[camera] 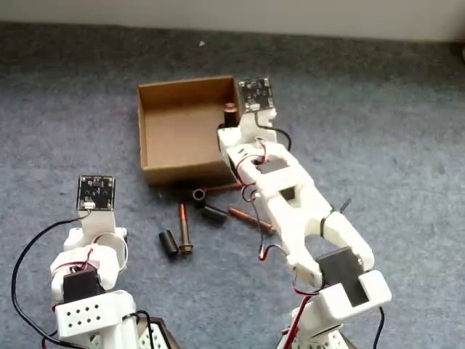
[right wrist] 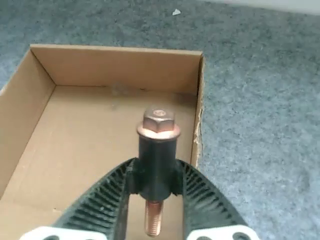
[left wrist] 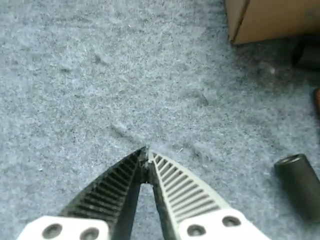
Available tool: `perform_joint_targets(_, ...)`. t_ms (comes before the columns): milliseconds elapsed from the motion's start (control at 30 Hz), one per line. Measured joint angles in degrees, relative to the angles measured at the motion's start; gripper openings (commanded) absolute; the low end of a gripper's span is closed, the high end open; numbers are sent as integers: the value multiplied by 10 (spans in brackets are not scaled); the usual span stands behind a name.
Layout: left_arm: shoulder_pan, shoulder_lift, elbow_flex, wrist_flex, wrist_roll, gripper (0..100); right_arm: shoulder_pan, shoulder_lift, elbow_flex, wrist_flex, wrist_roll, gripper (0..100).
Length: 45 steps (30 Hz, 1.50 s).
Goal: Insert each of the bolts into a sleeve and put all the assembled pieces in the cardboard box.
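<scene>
step in hand: boxing an assembled piece. the right gripper (right wrist: 155,172) is starting to open around a black cylindrical sleeve (right wrist: 157,157) with a copper hex-head bolt (right wrist: 159,122) seated through it. the piece is upright above the floor of the open brown cardboard box (right wrist: 117,67), just inside one side wall. judged next move: finish parting the jaws so the piece lands inside, clear of the rim. the left gripper (left wrist: 146,159) holds nothing, tips together over the grey carpet (left wrist: 100,75), with a loose black sleeve (left wrist: 300,182) near. the right arm (camera: 290,196) partly covers the loose copper bolts (camera: 184,227), so the remaining count is uncertain.
</scene>
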Motion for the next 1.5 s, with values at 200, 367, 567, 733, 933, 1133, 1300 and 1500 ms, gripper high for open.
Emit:
perform_joint_targets(200, 0, 0, 0, 0, 0, 11, 0, -43, -23, 101, 0, 214)
perform_joint_targets(367, 0, 0, 0, 0, 0, 11, 0, -154, -25, 216, 0, 214)
perform_joint_targets(567, 0, 0, 0, 0, 0, 11, -19, -254, -25, 382, 55, 214)
perform_joint_targets(733, 0, 0, 0, 0, 0, 11, -68, -265, -25, 520, 154, 214)
perform_joint_targets(933, 0, 0, 9, -2, 0, 11, -120, -235, -25, 581, 213, 214)
perform_joint_targets(1133, 0, 0, 9, -2, 0, 11, -171, -99, -26, 581, 244, 214)
perform_joint_targets(1300, 0, 0, 9, -2, 0, 11, -198, -25, -75, 581, 248, 214)
perform_joint_targets(1500, 0, 0, 9, -2, 0, 11, -200, 55, -131, 581, 248, 213)
